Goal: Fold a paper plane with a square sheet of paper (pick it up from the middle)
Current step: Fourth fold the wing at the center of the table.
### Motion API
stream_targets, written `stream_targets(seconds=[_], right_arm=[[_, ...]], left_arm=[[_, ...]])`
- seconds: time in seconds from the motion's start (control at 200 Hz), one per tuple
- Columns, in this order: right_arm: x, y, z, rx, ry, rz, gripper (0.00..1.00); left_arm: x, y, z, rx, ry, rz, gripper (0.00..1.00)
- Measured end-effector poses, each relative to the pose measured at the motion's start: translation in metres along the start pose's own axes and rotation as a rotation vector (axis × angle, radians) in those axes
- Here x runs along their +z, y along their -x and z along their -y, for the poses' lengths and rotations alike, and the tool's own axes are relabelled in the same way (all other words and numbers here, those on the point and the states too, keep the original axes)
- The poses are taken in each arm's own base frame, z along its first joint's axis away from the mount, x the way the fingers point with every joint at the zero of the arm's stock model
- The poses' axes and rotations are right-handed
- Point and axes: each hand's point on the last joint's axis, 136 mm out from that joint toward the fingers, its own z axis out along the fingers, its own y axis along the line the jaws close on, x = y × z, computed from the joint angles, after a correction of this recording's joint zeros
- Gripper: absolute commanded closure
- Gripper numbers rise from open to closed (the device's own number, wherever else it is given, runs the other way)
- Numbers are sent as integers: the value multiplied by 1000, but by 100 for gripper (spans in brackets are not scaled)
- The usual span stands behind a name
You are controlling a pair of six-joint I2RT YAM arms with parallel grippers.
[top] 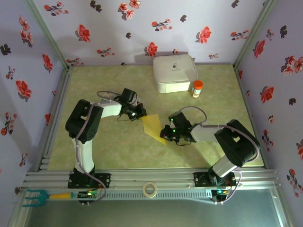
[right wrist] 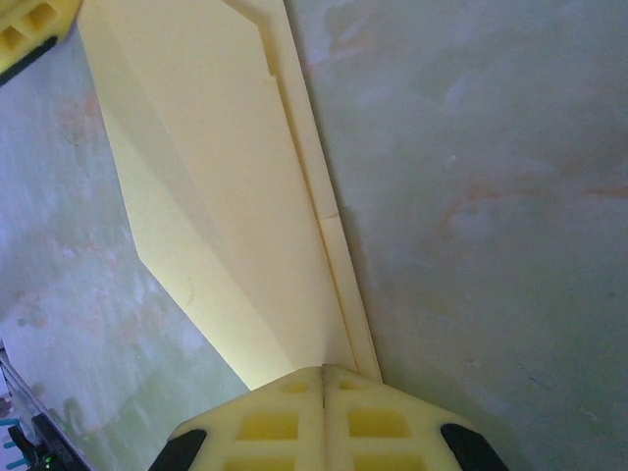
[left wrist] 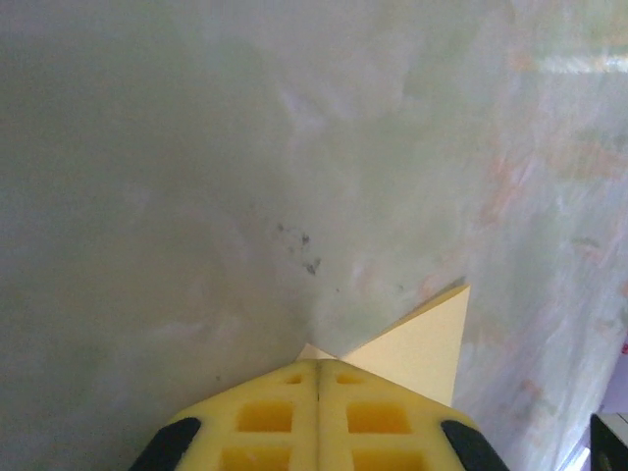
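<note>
1. Pale green tabletop (top: pixel 118 146), smooth and marbled like stone, is closed in by lilac walls (top: pixel 142 28) printed with red and dark flowers.
2. Nearest to the camera, ribbed metal rails (top: pixel 156 178) run along the table edge. A round roll of tape (top: pixel 150 189) lies flat on them. At the far left of the rails lies a small tool (top: pixel 40 195) with teal prongs and a yellow handle.
3. Further in, the yellow paper (top: pixel 152 125) is in the middle of the table, between the two arms. It is thin and matte, folded into a long shape with straight creases and layered edges (right wrist: pixel 226 226). It narrows toward the right claw.
4. The right claw (top: pixel 166 134) has its yellow, grid-moulded pads pressed together on the narrow lower end of the paper (right wrist: pixel 322 369).
5. The left claw (top: pixel 140 112) is shut on nothing, over the paper's upper end. In the left wrist view its pads meet (left wrist: pixel 319 365) and a pointed corner of the paper (left wrist: pixel 422 339) sticks out beyond them.
6. Farthest, near the back wall, stands a white box (top: pixel 174 72), square with rounded corners. Just beside it, on its right, is a small bottle (top: pixel 197 88) with an orange cap.
</note>
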Motion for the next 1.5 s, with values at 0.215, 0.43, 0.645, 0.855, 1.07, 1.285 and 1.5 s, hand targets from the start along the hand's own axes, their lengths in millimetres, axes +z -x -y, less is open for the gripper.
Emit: stream_targets(seconds=[0.215,0.43,0.645,0.855,1.07,1.285,1.5], right_arm=[[0,0,0,0,0,0,100],[0,0,0,-4,-2,-2,100],[0,0,0,-5,-4,-3,100],[0,0,0,-5,-3,-3,100],[0,0,0,-5,-4,-3,100],[-3,-1,0,0,-13,-9,100],[-9,1,-6,6,-22,-15,99]], left_arm=[[-9,12,-8,0,49,44,100],[-43,18,20,49,14,122,99],[-45,-12,60,141,-76,110,99],[-7,-62,71,175,-111,-18,100],[14,-69,55,142,-89,-60,100],[27,-73,41,115,-66,-84,100],[28,-72,40,113,-72,-76,100]])
